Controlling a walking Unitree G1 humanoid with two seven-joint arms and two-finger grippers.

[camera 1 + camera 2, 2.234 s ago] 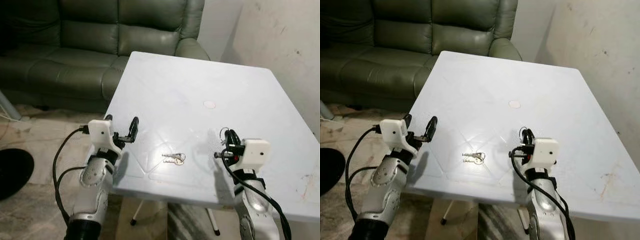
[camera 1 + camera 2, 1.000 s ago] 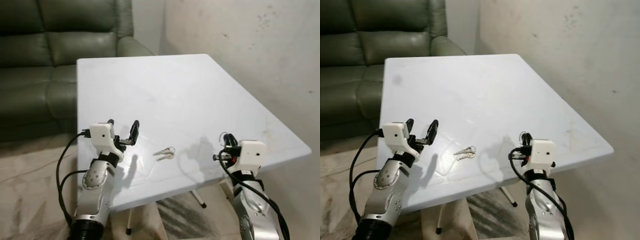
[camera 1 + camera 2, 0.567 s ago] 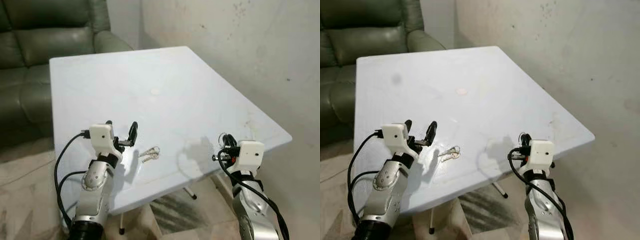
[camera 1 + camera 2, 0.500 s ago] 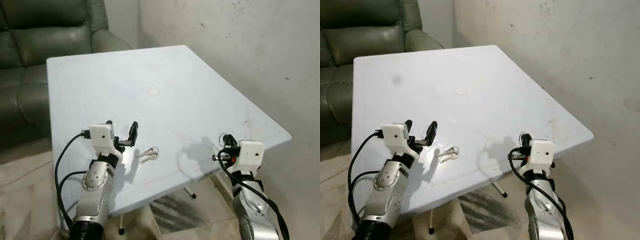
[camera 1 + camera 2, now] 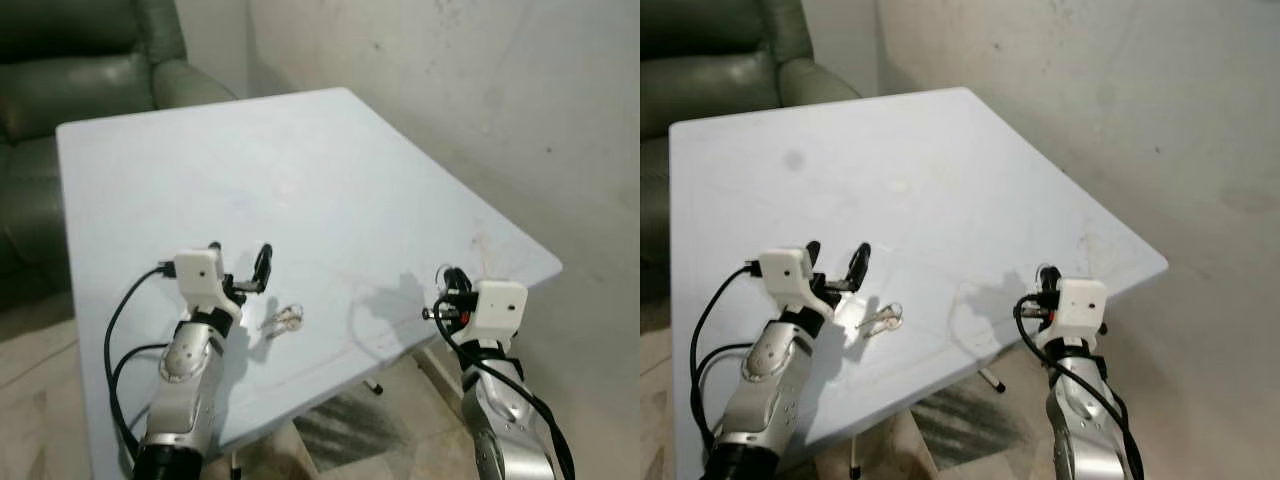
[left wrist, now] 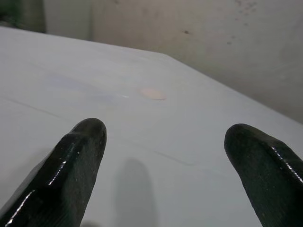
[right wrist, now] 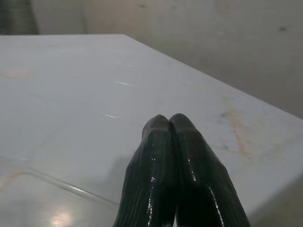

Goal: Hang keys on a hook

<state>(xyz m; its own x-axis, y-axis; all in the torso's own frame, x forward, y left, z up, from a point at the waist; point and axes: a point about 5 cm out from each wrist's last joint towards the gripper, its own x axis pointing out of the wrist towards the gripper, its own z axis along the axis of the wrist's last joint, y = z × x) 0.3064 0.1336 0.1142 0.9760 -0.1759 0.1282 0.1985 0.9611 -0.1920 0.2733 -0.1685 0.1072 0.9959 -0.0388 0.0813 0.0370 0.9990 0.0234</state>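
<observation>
Shiny metal keys (image 5: 284, 319) lie on a smooth, faintly glossy white table (image 5: 330, 190) beside green leather sofa (image 5: 80, 75).

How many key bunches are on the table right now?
1. The bunch of keys lies on the white table near its front edge, just right of the open left claw. No others visible.

We see the small bunch of silver metal keys (image 5: 284, 319) lying flat on the pale blue table (image 5: 330, 190), near its front edge.
</observation>
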